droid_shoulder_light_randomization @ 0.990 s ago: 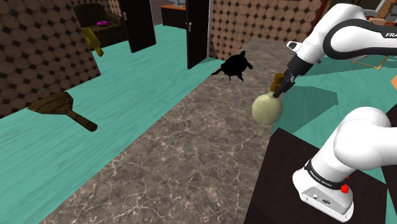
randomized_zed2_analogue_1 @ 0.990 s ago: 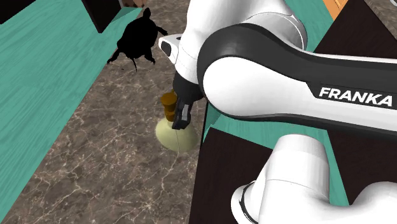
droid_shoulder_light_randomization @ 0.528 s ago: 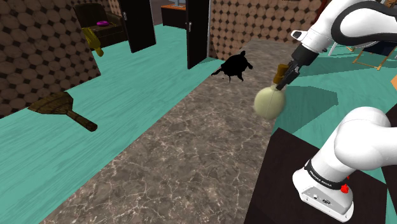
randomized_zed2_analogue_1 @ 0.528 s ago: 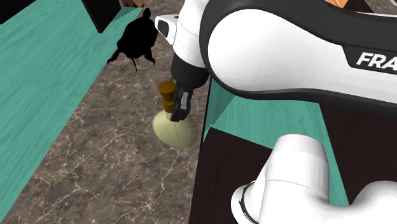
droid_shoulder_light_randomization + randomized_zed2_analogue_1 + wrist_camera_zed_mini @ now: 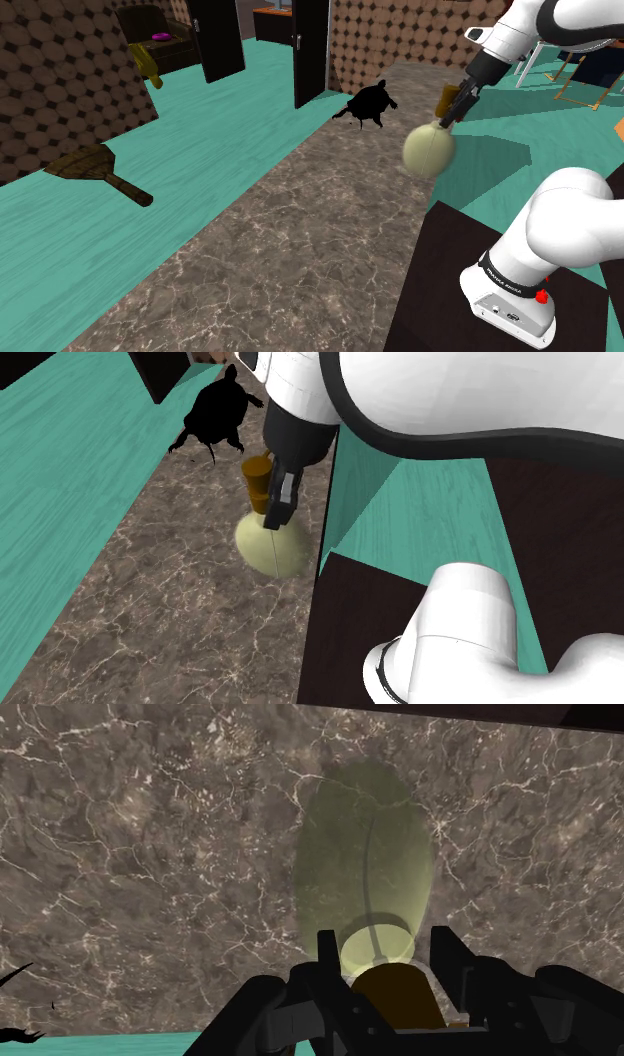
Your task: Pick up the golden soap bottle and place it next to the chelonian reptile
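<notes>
- Two black fingers [image 5: 326, 956] make up the jaws, and they are clamped on the brown cap [image 5: 396, 994] of the soap bottle [image 5: 428, 150]
- The bottle's round body is pale yellow-green and hangs below the jaws, tilted toward the lower left in the shoulder view
- It sits right of centre in the upper half of the shoulder view, over the brown marbled bench [image 5: 300, 230]; whether its base touches the bench I cannot tell
- In the second exterior view the bottle is just left of the frame's middle, by the bench's right edge
- The black turtle [image 5: 370, 102] lies on the bench up and to the left of the bottle, apart from it
- The white arm [image 5: 540, 25] comes down from the shoulder view's upper right
- The dark stand [image 5: 440, 290] fills the lower right corner
- Teal floor [image 5: 120, 240] lies along the bench's left side
</notes>
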Tool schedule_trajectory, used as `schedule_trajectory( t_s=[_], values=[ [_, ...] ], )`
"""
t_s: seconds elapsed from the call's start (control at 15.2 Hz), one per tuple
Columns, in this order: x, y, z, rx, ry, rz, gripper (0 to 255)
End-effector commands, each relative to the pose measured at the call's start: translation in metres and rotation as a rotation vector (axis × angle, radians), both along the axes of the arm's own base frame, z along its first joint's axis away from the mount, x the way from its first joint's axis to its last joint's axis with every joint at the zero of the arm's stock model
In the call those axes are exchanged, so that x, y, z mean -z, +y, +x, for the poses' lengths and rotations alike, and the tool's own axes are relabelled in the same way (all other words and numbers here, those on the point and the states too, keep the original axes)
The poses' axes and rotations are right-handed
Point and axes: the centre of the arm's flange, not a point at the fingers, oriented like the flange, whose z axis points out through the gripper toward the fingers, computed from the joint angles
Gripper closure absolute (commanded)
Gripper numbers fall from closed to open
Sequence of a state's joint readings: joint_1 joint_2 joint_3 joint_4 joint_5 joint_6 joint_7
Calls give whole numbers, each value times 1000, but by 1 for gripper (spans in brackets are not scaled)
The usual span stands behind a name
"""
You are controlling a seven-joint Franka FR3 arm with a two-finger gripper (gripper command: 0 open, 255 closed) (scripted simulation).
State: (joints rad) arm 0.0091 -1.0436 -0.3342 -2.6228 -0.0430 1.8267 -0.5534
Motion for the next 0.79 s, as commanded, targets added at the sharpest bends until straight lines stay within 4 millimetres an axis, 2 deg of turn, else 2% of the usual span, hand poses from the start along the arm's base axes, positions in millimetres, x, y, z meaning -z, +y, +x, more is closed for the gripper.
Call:
schedule_trajectory(
  t_s=[0.0,0.73],
  values=[
    [-11,0,1,0,0,0,255],
    [-69,0,1,0,0,0,255]
  ],
)
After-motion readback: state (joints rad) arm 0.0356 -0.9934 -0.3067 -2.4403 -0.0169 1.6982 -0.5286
